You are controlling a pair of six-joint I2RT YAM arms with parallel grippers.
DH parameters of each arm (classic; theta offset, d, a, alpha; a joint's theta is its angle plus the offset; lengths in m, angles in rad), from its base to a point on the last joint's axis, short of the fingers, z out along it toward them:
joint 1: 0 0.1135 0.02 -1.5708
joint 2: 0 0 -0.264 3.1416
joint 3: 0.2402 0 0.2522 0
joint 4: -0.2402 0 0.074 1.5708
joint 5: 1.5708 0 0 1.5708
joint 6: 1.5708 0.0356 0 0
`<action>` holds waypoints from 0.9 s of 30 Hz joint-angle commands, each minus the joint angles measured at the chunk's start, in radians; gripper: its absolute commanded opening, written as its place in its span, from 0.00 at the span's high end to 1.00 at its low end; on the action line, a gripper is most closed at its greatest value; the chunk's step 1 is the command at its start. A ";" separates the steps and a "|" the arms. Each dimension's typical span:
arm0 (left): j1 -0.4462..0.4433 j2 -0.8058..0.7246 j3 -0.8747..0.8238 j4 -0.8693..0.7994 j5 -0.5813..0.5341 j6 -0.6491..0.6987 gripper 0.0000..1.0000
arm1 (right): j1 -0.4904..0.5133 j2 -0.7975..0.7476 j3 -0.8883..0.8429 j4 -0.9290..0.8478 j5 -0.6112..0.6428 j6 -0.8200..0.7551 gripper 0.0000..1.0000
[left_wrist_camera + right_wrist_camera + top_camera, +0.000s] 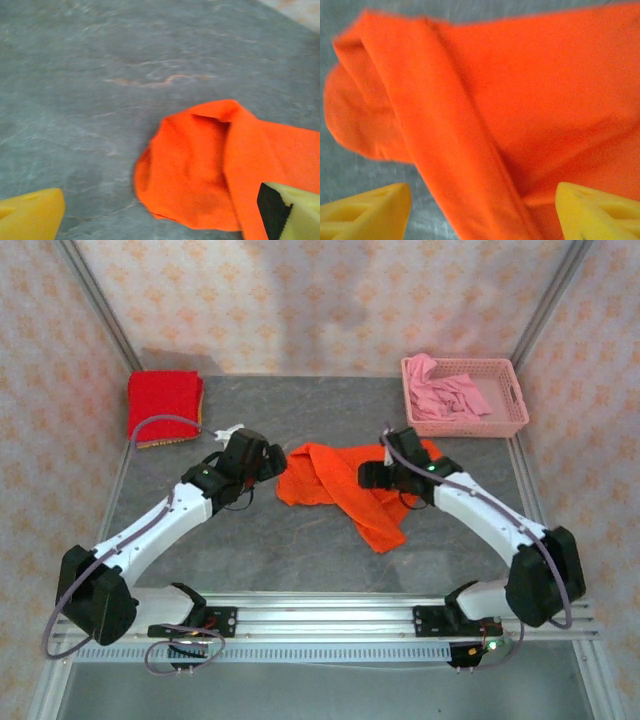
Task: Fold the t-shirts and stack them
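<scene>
Over the grey table (300,550), left gripper (271,462) and right gripper (373,475) hover at the crumpled orange t-shirt (335,485), jaws apart

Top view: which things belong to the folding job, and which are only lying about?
Job: orange t-shirt, crumpled mid-table; red t-shirt, folded, far left corner.
Job too: pink basket, far right corner; pink t-shirt inside it.
Lying about: nothing.

Fixed camera high behind the near edge of the table (300,550), looking down over all of it, left wrist camera close, facing the orange t-shirt (200,180) just ahead of the left gripper (160,217), right wrist camera nearer, blurred, seemingly right above that shirt, shared by all views.
</scene>
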 commanded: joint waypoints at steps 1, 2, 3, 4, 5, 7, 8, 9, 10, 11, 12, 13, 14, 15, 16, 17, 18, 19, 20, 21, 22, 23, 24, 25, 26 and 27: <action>0.045 0.037 -0.034 0.052 0.082 -0.069 0.00 | 0.044 0.092 -0.019 0.028 0.032 0.058 0.25; 0.050 0.059 -0.038 0.068 0.102 -0.076 0.00 | 0.049 0.123 -0.012 0.025 0.032 0.063 0.25; 0.052 0.087 -0.041 0.084 0.118 -0.082 0.01 | 0.051 0.159 -0.003 0.019 0.035 0.066 0.28; 0.052 0.116 -0.041 0.101 0.140 -0.091 0.01 | 0.051 0.190 0.008 0.009 0.041 0.070 0.36; 0.052 0.141 -0.044 0.118 0.156 -0.102 0.03 | 0.051 0.209 0.017 0.000 0.043 0.071 0.43; 0.050 0.189 -0.051 0.160 0.181 -0.122 0.08 | 0.051 0.231 0.026 -0.008 0.042 0.070 0.57; 0.050 0.208 -0.055 0.174 0.185 -0.133 0.10 | 0.051 0.235 0.024 -0.005 0.040 0.067 0.61; 0.050 0.227 -0.059 0.187 0.183 -0.141 0.13 | 0.050 0.241 0.022 -0.003 0.031 0.063 0.67; 0.050 0.243 -0.062 0.202 0.183 -0.155 0.16 | 0.049 0.249 0.025 -0.006 0.018 0.055 0.71; 0.050 0.257 -0.066 0.215 0.185 -0.165 0.19 | 0.048 0.256 0.028 -0.012 0.007 0.051 0.75; 0.050 0.273 -0.071 0.232 0.190 -0.177 0.22 | 0.044 0.266 0.033 -0.022 -0.001 0.047 0.81; 0.051 0.289 -0.075 0.249 0.201 -0.189 0.25 | 0.042 0.271 0.033 -0.027 -0.001 0.047 0.87; 0.049 0.302 -0.075 0.261 0.212 -0.197 0.27 | 0.039 0.274 0.031 -0.026 -0.001 0.047 0.92; 0.047 0.317 -0.074 0.274 0.220 -0.205 0.29 | 0.035 0.274 0.029 -0.024 0.000 0.047 0.96; 0.044 0.333 -0.075 0.284 0.226 -0.215 0.32 | 0.030 0.271 0.026 -0.021 0.000 0.049 1.00; 0.040 0.345 -0.076 0.295 0.234 -0.225 0.34 | 0.025 0.268 0.023 -0.017 0.002 0.051 1.00; 0.036 0.358 -0.080 0.310 0.240 -0.235 0.37 | 0.019 0.263 0.020 -0.014 0.000 0.051 1.00; 0.033 0.372 -0.084 0.324 0.246 -0.254 0.41 | 0.012 0.258 0.018 -0.014 -0.001 0.053 1.00; 0.030 0.384 -0.093 0.343 0.257 -0.275 0.45 | 0.008 0.251 0.016 -0.012 -0.002 0.051 1.00; 0.025 0.394 -0.106 0.375 0.269 -0.298 0.50 | 0.003 0.244 0.015 -0.011 -0.002 0.050 1.00; 0.021 0.401 -0.118 0.405 0.270 -0.317 0.56 | -0.002 0.238 0.013 -0.010 0.002 0.050 1.00; 0.013 0.408 -0.121 0.419 0.265 -0.325 0.64 | -0.005 0.233 0.011 -0.009 0.003 0.050 1.00; 0.009 0.417 -0.116 0.421 0.257 -0.324 0.74 | -0.010 0.228 0.009 -0.011 0.003 0.049 1.00; 0.006 0.426 -0.106 0.413 0.251 -0.324 0.84 | -0.013 0.224 0.009 -0.012 0.003 0.051 1.00; 0.007 0.433 -0.102 0.414 0.250 -0.321 0.93 | -0.017 0.219 0.008 -0.015 0.006 0.052 1.00; 0.007 0.444 -0.099 0.417 0.248 -0.318 1.00 | -0.021 0.210 0.007 -0.017 0.011 0.055 1.00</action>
